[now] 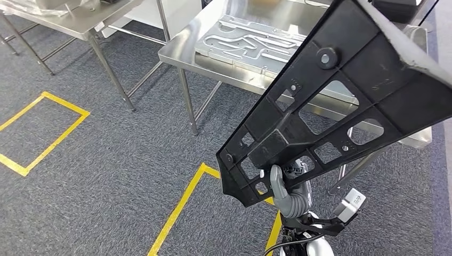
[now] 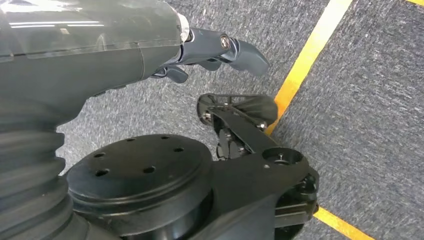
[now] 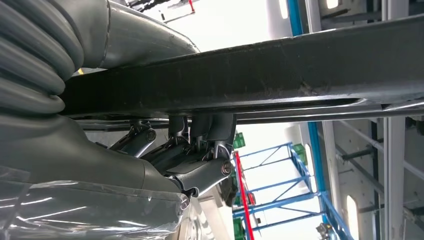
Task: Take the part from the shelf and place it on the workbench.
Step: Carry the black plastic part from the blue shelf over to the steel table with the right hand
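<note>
The part point(image 1: 341, 80) is a large black plastic frame with ribs and cut-outs, held tilted up in the air in front of the workbench point(image 1: 213, 66). My right hand point(image 1: 285, 186) grips its lower end from beneath, thumb up against the frame. In the right wrist view the frame's edge point(image 3: 300, 70) runs across as a dark bar, with my right hand point(image 3: 200, 150) closed around it. My left hand point(image 2: 100, 55) hangs over the grey carpet, holding nothing, its thumb point(image 2: 242, 52) stuck out.
On the steel workbench lies a grey machined metal plate point(image 1: 250, 40). A second steel table point(image 1: 69, 26) stands at the far left. Yellow tape lines point(image 1: 178, 208) mark boxes on the carpet, one just before the workbench.
</note>
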Motion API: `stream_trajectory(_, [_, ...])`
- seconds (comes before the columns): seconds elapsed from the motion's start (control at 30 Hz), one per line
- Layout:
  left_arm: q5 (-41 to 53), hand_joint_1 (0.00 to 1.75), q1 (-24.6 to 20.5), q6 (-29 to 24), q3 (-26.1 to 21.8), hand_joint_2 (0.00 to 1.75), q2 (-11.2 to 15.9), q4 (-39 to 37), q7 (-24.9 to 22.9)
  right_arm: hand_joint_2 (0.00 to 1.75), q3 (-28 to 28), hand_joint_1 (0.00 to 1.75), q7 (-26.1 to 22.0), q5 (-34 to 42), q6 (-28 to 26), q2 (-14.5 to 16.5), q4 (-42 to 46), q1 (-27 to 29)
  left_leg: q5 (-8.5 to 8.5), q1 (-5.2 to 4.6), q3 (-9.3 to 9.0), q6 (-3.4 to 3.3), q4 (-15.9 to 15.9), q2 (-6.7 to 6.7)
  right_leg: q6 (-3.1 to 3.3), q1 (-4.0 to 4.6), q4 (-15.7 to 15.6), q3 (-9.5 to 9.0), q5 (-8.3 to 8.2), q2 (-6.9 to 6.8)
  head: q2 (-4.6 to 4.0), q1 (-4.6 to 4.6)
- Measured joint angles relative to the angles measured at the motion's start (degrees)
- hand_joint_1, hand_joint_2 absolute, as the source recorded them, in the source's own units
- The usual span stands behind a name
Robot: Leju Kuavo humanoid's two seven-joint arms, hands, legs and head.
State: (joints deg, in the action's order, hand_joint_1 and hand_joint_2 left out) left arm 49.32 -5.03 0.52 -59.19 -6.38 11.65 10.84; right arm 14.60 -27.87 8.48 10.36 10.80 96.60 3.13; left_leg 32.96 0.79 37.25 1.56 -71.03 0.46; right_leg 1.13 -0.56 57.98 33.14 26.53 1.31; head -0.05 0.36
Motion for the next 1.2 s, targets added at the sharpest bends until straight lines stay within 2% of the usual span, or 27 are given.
stream_trajectory(0.03, [0.0,0.0,0.0,0.0,0.0,1.75,0.0,0.0,0.1,1.75,0.0,1.75,0.0,-0.1,0.0,0.0,0.0,0.0,-2.27,0.04,-1.69,-0.1,4.0,-0.09,-0.15,-0.03,0.2,-0.03,0.1,0.27,0.0,-0.01])
stream_trajectory(0.1, [0.0,0.0,-0.1,-0.1,0.0,1.75,0.0,0.0,0.3,1.75,0.0,1.75,0.0,-0.2,0.0,0.0,0.0,0.0,-4.86,-0.07,-4.62,-0.55,10.7,-0.49,-0.64,0.08,0.6,0.1,0.31,0.62,0.0,0.01])
stream_trajectory(0.13, [0.1,0.0,-0.2,-0.1,0.0,1.75,0.0,0.0,0.3,1.75,0.0,1.75,0.0,-0.2,0.0,0.0,0.0,-0.1,-5.14,-0.15,-5.2,-0.88,12.2,-0.68,-0.92,0.15,0.7,0.23,0.34,0.71,0.01,0.02])
stream_trajectory(0.23, [0.1,0.0,-0.2,-0.1,0.0,1.75,0.0,0.0,0.4,1.75,0.0,1.75,0.0,-0.3,0.0,0.0,-0.1,0.0,-5.42,-0.23,-5.18,-2.09,12.7,-0.7,-1.83,0.17,0.6,0.42,0.25,0.73,0.01,0.04])
stream_trajectory(0.27, [0.1,0.0,-0.2,-0.2,0.0,1.75,0.0,0.0,0.5,1.75,0.0,1.75,0.0,-0.3,0.0,0.0,-0.1,-0.1,-5.64,-0.17,-5.19,-2.52,12.9,-0.61,-2.11,0.15,1.2,0.66,0.79,0.45,0.01,0.05])
stream_trajectory(0.33, [0.0,0.0,-0.3,-0.3,0.0,1.75,0.0,0.0,0.3,1.75,0.0,1.75,0.0,-0.4,0.0,0.0,-0.1,-0.1,-5.99,-0.08,-5.15,-3.19,13.3,-0.42,-2.52,0.1,5.8,2.64,3.78,-0.3,0.01,0.09])
stream_trajectory(0.4, [-0.1,0.0,-0.2,-0.3,-0.1,1.75,0.0,0.0,0.0,1.75,0.0,1.75,0.0,-0.5,-0.1,0.0,-0.2,-0.2,-6.04,-0.21,-5.0,-3.4,13.3,-0.2,-2.73,0.06,13.4,6.16,7.47,-0.71,0.01,0.09])
stream_trajectory(0.43, [-0.1,0.0,-0.2,-0.4,-0.1,1.75,0.0,0.0,-0.1,1.75,0.0,1.75,0.1,-0.5,-0.2,0.0,-0.3,-0.2,-6.03,-0.28,-4.96,-3.43,13.2,-0.08,-2.77,0.03,16.1,7.39,8.23,-0.75,0.01,0.08])
stream_trajectory(0.47, [-0.1,0.0,-0.2,-0.4,-0.1,1.75,0.0,0.0,-0.3,1.75,0.0,1.75,0.1,-0.5,-0.3,0.0,-0.5,-0.2,-6.01,-0.32,-4.95,-3.43,13.2,0.01,-2.72,0.02,16.7,7.66,7.84,-0.8,0.01,0.08])
stream_trajectory(0.5, [0.0,0.0,-0.2,-0.4,-0.2,1.75,0.0,0.0,-0.3,1.75,0.0,1.75,0.1,-0.6,-0.5,0.0,-0.5,-0.2,-5.97,-0.36,-5.0,-3.4,13.1,0.06,-2.57,0.03,14.9,6.72,6.36,-0.87,0.01,0.08])
stream_trajectory(0.57, [0.0,0.0,-0.2,-0.4,-0.2,1.75,-0.1,0.0,-0.4,1.75,0.0,1.75,0.1,-0.6,-0.8,0.0,-0.6,-0.3,-5.83,-0.46,-5.17,-3.22,13.0,0.08,-1.98,0.21,6.9,2.55,2.51,-1.26,0.01,0.07])
stream_trajectory(0.6, [0.1,0.0,-0.2,-0.4,-0.2,1.75,-0.1,0.0,-0.4,1.75,0.0,1.75,0.1,-0.7,-0.9,0.0,-0.6,-0.3,-5.75,-0.55,-5.17,-3.04,12.9,0.08,-1.67,0.38,3.4,0.83,1.31,-1.45,0.01,0.07])
stream_trajectory(0.63, [0.1,0.0,-0.2,-0.4,-0.2,1.75,-0.1,0.0,-0.4,1.75,0.0,1.75,0.0,-0.7,-1.0,0.0,-0.6,-0.4,-5.71,-0.63,-5.12,-2.8,12.9,0.11,-1.42,0.56,1.2,-0.16,0.8,-1.57,0.01,0.06])
stream_trajectory(0.7, [0.2,0.0,-0.2,-0.4,-0.2,1.75,-0.1,0.0,-0.4,1.75,0.0,1.75,0.0,-0.7,-1.1,0.0,-0.6,-0.4,-5.75,-0.69,-5.06,-2.22,13.0,0.22,-1.13,0.75,0.4,-0.26,0.78,-1.46,0.01,0.05])
stream_trajectory(0.73, [0.2,0.0,-0.3,-0.4,-0.2,1.75,-0.1,0.0,-0.4,1.75,0.0,1.75,0.0,-0.7,-1.1,0.0,-0.6,-0.4,-5.65,-0.67,-5.04,-1.91,13.0,0.27,-0.92,0.56,0.2,-0.3,0.63,-1.39,0.01,0.03])
stream_trajectory(0.8, [0.3,0.0,-0.3,-0.4,-0.2,1.75,-0.1,0.0,-0.4,1.75,0.0,1.75,-0.1,-0.7,-1.0,0.0,-0.6,-0.4,-4.14,-0.65,-4.29,-1.34,11.0,0.14,-0.37,0.14,-0.3,-0.51,0.33,-1.32,0.01,-0.05])
stream_trajectory(0.83, [0.3,0.0,-0.3,-0.4,-0.2,1.75,0.0,0.0,-0.4,1.75,0.0,1.75,-0.1,-0.7,-1.0,0.1,-0.6,-0.4,-2.54,-0.57,-3.13,-1.1,8.4,0.03,-0.14,-0.02,-0.5,-0.6,0.24,-1.32,0.01,-0.12])
stream_trajectory(0.9, [0.3,0.0,-0.2,-0.4,-0.2,1.75,0.0,0.0,-0.4,1.75,0.0,1.75,-0.1,-0.7,-1.0,0.1,-0.6,-0.4,0.99,-0.36,0.36,-0.68,0.8,-0.07,0.08,0.04,-0.5,-0.55,0.24,-1.3,0.01,-0.23])
stream_trajectory(0.93, [0.3,0.0,-0.2,-0.4,-0.2,1.75,0.0,0.0,-0.4,1.75,0.0,1.75,-0.1,-0.7,-1.0,0.1,-0.6,-0.4,1.85,-0.25,1.8,-0.5,-2.1,-0.07,0.09,0.06,-0.4,-0.54,0.25,-1.26,0.0,-0.22])
stream_trajectory(0.97, [0.3,0.0,-0.1,-0.4,-0.2,1.75,-0.1,0.0,-0.4,1.75,0.0,1.75,-0.1,-0.7,-1.0,0.1,-0.6,-0.4,1.59,-0.16,2.37,-0.38,-3.2,-0.06,0.08,0.07,-0.4,-0.55,0.27,-1.17,0.0,-0.22])
stream_trajectory(1.0, [0.3,0.0,-0.1,-0.4,-0.2,1.75,-0.1,0.0,-0.4,1.75,0.0,1.75,-0.1,-0.7,-1.0,0.1,-0.6,-0.4,0.24,-0.08,1.84,-0.32,-1.9,-0.06,0.04,0.06,-0.3,-0.61,0.3,-1.07,0.0,-0.23])
stream_trajectory(1.07, [0.3,0.0,-0.1,-0.4,-0.2,1.75,0.0,0.0,-0.4,1.75,0.0,1.75,-0.1,-0.7,-1.0,0.1,-0.7,-0.4,-3.8,0.01,-1.66,-0.51,5.7,-0.14,-0.18,0.05,-0.2,-0.75,0.49,-0.82,0.0,-0.23])
stream_trajectory(1.1, [0.3,0.0,-0.1,-0.4,-0.2,1.75,0.0,0.0,-0.4,1.75,0.0,1.75,-0.1,-0.7,-1.0,0.1,-0.7,-0.4,-5.06,-0.05,-3.37,-0.75,9.3,-0.24,-0.4,0.13,0.0,-0.71,0.63,-0.71,0.01,-0.23])
stream_trajectory(1.13, [0.3,0.0,-0.2,-0.4,-0.2,1.75,0.0,0.0,-0.4,1.75,0.0,1.75,-0.1,-0.7,-1.0,0.1,-0.7,-0.4,-5.66,-0.14,-4.46,-1.03,11.6,-0.34,-0.66,0.2,0.2,-0.62,0.72,-0.63,0.01,-0.2])
stream_trajectory(1.2, [0.3,0.0,-0.2,-0.3,-0.3,1.75,0.0,0.0,-0.5,1.75,0.0,1.75,-0.1,-0.7,-1.0,0.1,-0.7,-0.4,-5.52,-0.35,-4.85,-1.74,12.9,-0.45,-1.32,0.32,0.6,-0.48,0.54,-0.54,0.01,-0.17])
